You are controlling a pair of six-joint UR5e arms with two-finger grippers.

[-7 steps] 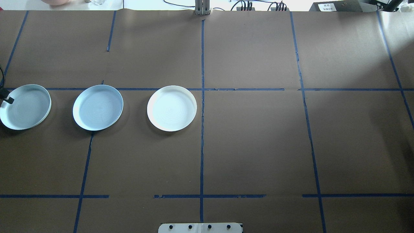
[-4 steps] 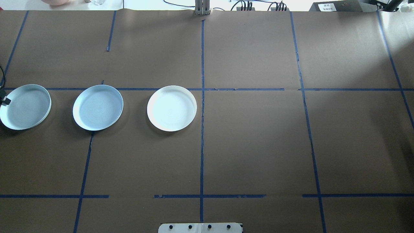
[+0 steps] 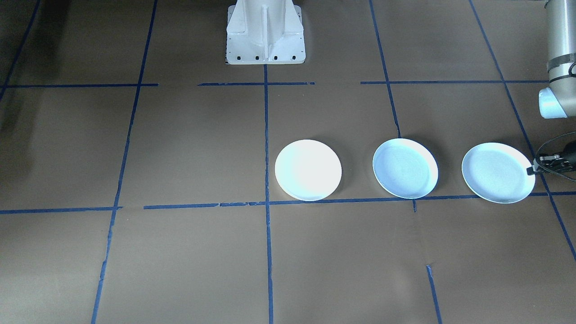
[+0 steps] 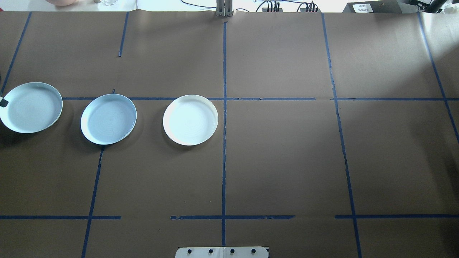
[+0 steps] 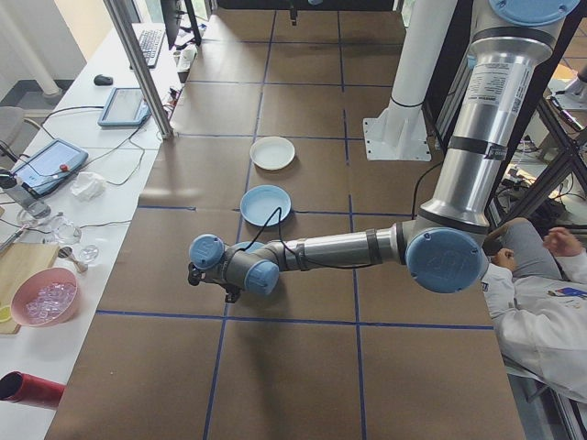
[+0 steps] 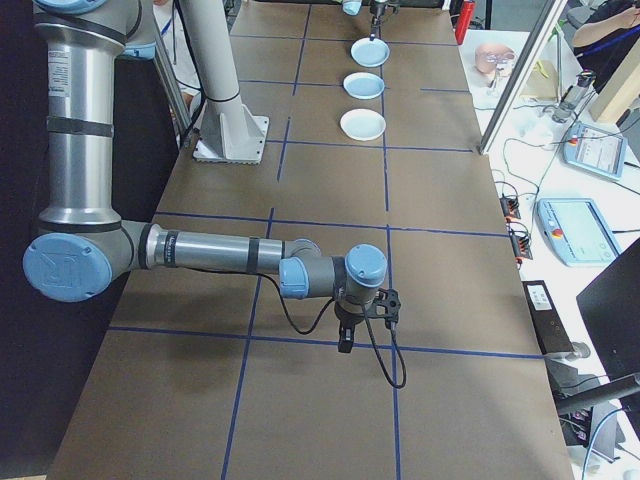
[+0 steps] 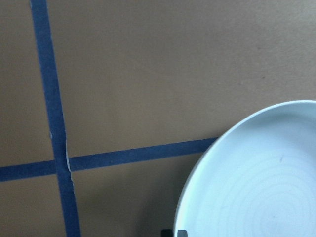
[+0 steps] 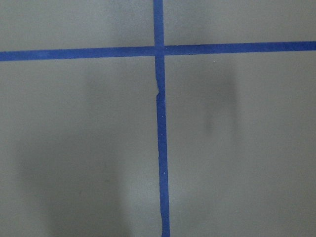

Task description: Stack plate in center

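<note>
- Table (image 4: 287, 161): brown paper, taped into squares with blue tape (image 4: 224, 143); only the side views show both arms whole.
- Right gripper (image 6: 365, 325): seen from both ends, pointing down over bare paper — jaw state cannot be told.
- Center plate (image 4: 108, 119): round, shallow, pale bluish, raised rim, flat on the paper between the white plate (image 4: 190, 120) and the held plate (image 4: 31, 107); no long axis.
- Left gripper (image 3: 537, 169): pinching the held plate's outer rim; its fingertips (image 4: 3, 103) show at the overhead view's edge.
</note>
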